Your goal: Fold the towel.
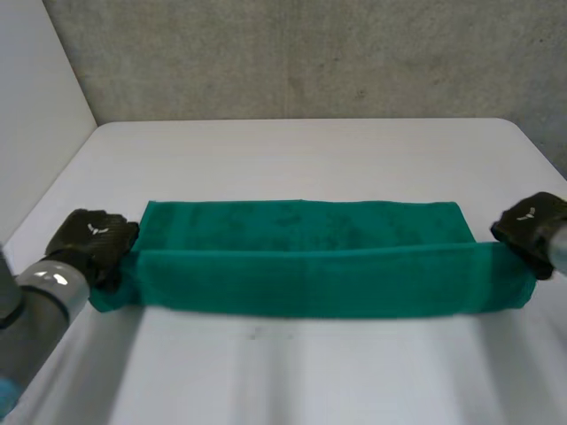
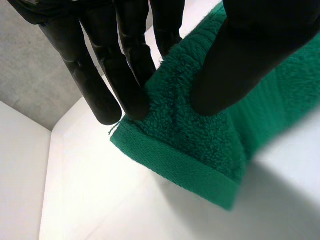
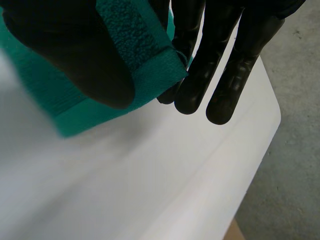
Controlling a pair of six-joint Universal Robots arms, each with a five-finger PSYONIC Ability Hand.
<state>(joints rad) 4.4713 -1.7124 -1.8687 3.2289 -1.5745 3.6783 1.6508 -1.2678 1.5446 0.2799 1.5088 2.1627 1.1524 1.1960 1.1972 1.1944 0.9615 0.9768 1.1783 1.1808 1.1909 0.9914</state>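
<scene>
Bright, even light, soft shadow beneath towel (image 2: 190, 145)

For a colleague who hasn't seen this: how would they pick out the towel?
Find the white table below the grey wall. Across its middle stretches the towel, a long folded band, the left hand pinching one end and the right hand the other. It alone is green terry cloth.

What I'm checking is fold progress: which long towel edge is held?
The towel's nearer edge: left hand and right hand pinch its ends; the far edge lies flat.
</scene>
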